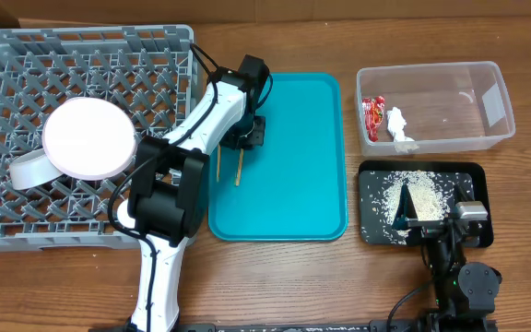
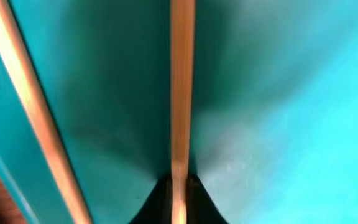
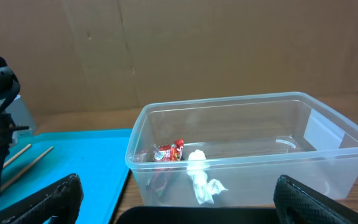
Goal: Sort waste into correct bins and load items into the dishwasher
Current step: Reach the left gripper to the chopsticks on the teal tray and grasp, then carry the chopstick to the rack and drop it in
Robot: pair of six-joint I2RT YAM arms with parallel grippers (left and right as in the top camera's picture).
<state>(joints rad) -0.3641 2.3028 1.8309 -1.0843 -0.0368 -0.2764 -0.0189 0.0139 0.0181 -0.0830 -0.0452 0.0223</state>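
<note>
Two wooden chopsticks (image 1: 239, 169) lie at the left edge of the teal tray (image 1: 293, 184). My left gripper (image 1: 247, 136) is down on the tray. In the left wrist view its jaws (image 2: 180, 194) are shut on one chopstick (image 2: 180, 93), and the other chopstick (image 2: 30, 106) lies to its left. A white plate (image 1: 88, 138) and a small white cup (image 1: 28, 169) sit in the grey dish rack (image 1: 7, 74). The red wrapper (image 1: 372, 112) and tissue (image 1: 399, 124) lie in the clear tub (image 1: 468, 101). Rice (image 1: 413, 194) lies in the black tray (image 1: 473, 180). My right gripper (image 1: 429, 224) is open and empty over it.
The right wrist view shows the clear tub (image 3: 247, 112) just ahead, with the wrapper (image 3: 169, 151) and tissue (image 3: 201, 177) inside, and the open right fingers (image 3: 179, 211) wide apart. The dish rack's wall stands close to the left of the teal tray.
</note>
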